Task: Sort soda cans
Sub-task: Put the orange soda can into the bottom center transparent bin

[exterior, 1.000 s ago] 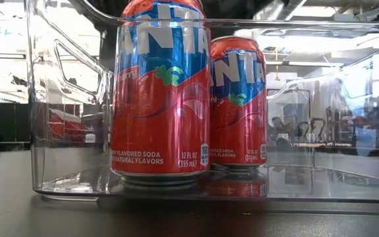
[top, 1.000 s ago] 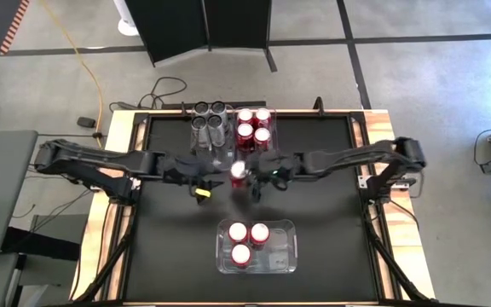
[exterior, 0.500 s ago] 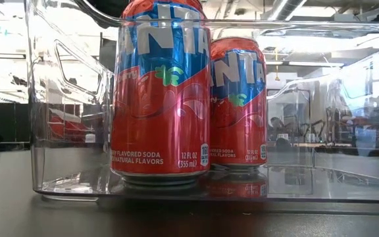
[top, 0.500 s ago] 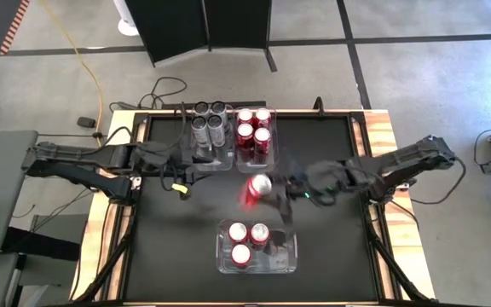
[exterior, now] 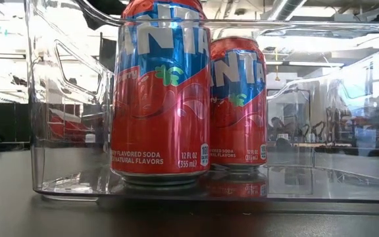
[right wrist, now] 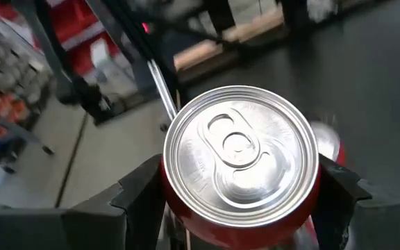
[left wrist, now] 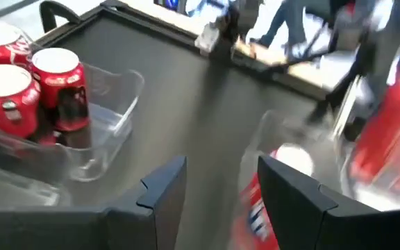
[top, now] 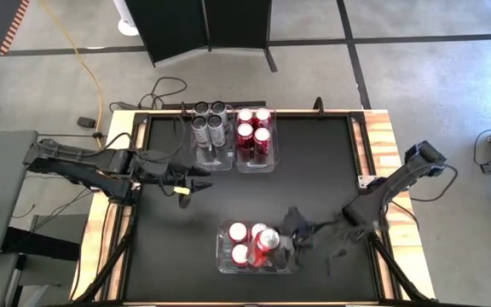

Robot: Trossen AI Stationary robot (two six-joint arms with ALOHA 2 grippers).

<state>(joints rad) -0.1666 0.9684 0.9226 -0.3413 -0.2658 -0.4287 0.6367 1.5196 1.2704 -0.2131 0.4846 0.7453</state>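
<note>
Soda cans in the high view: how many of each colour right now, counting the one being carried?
Red soda cans: 8 (4 in the far bin, 3 in the near bin, 1 in the right gripper)
Silver-grey soda cans: 4
Total: 12

Black table (top: 177, 247) edged in pale wood. On it, three clear bins: two side by side at the far edge (top: 214, 160) (top: 267, 162), touching; a third (top: 288, 228) near the front edge, well apart from them.

Even bright light overhead; both wrist views smeared by motion blur.
</note>
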